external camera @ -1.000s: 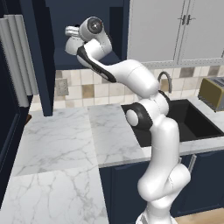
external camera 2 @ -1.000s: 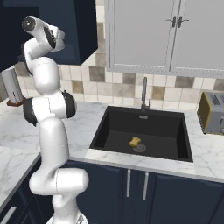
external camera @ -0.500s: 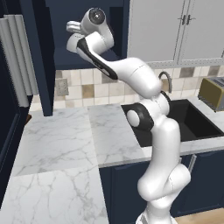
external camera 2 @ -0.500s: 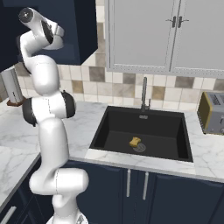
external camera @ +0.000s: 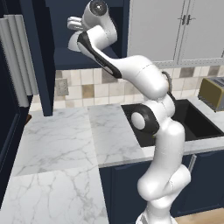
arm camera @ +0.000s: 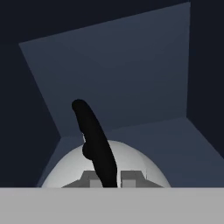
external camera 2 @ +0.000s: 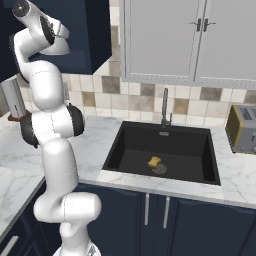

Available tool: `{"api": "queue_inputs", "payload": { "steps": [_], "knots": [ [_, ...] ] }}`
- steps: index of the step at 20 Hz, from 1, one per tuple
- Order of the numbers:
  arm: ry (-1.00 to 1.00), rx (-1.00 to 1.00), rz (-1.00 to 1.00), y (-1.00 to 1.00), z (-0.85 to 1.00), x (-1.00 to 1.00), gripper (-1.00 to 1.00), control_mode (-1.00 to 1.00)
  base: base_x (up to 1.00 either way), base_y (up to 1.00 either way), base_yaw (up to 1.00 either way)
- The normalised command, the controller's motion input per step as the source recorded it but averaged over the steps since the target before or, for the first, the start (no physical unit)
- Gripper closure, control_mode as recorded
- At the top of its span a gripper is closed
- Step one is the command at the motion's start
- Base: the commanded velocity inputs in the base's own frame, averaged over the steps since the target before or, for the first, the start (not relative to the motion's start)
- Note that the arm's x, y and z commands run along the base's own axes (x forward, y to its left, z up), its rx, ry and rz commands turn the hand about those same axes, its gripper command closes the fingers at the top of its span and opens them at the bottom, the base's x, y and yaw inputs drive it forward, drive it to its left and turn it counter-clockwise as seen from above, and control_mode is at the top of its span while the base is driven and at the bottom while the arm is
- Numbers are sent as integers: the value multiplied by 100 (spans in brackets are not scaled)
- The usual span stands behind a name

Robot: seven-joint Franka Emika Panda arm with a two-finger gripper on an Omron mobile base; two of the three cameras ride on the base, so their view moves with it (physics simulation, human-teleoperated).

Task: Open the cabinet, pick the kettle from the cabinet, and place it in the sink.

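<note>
Since the earlier frame, the arm's upper links have risen toward the open cabinet [external camera: 83, 39]. Inside it, the end effector [arm camera: 106, 180] grips the kettle [arm camera: 65, 170] by its black handle [arm camera: 94, 140], well apart from the sink [external camera 2: 165, 150].

Counted: one kettle [arm camera: 105, 168] directly at the fingertips; one cabinet [arm camera: 131, 74] surrounding it; one sink [external camera 2: 165, 150]; one faucet [external camera 2: 165, 107]; one toaster [external camera 2: 243, 129]; one yellow sponge [external camera 2: 154, 161].
</note>
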Motion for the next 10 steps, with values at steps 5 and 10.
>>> {"api": "queue_inputs", "payload": {
  "steps": [5, 10],
  "knots": [
    [0, 0, 0, -7, -2, -47, 100, -100, 0, 0, 0],
    [0, 0, 0, -13, 0, -47, 100, -100, 0, 0, 0]
  ]
}}
